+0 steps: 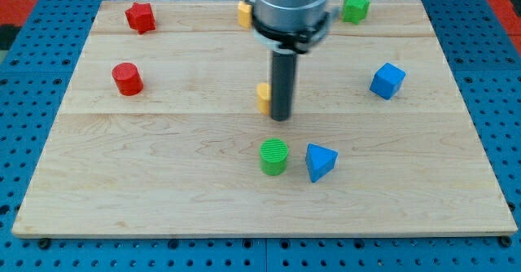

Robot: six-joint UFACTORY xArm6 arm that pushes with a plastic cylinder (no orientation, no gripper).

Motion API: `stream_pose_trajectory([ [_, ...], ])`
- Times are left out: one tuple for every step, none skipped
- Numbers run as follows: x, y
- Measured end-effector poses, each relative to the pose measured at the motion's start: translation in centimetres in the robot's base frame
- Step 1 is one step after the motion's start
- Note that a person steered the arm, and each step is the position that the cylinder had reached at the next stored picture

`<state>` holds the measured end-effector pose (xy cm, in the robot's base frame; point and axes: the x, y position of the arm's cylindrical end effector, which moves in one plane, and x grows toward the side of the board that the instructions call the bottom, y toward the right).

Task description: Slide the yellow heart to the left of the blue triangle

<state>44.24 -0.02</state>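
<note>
Tip: my tip (pixel 280 117) is resting on the wooden board (pixel 163 190), touching the right side of a yellow block; there are no jaws on it, only a bare rod.
Yellow block (pixel 263 97): mostly hidden behind the rod, shape unclear, sitting above the green cylinder (pixel 273 156).
Blue triangle (pixel 320 161): sitting just right of the green cylinder.
Other yellow block (pixel 243 13): peeking out at the view's top.

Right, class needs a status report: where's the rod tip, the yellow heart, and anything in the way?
My tip down, just right of the small yellow block, shape mostly hidden. Blue triangle block below. Green ribbed cylinder occupies the spot left of it.
</note>
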Motion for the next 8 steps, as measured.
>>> stream_pose_trajectory([
  [-0.9, -6.6],
  [-3.0, -8.5],
  [-6.7, -6.1],
  [-5.9, -3.5],
  [-5.8, 2.2],
  [-3.9, 2.5],
  [-3.3, 0.8],
  [0.8, -0.1],
])
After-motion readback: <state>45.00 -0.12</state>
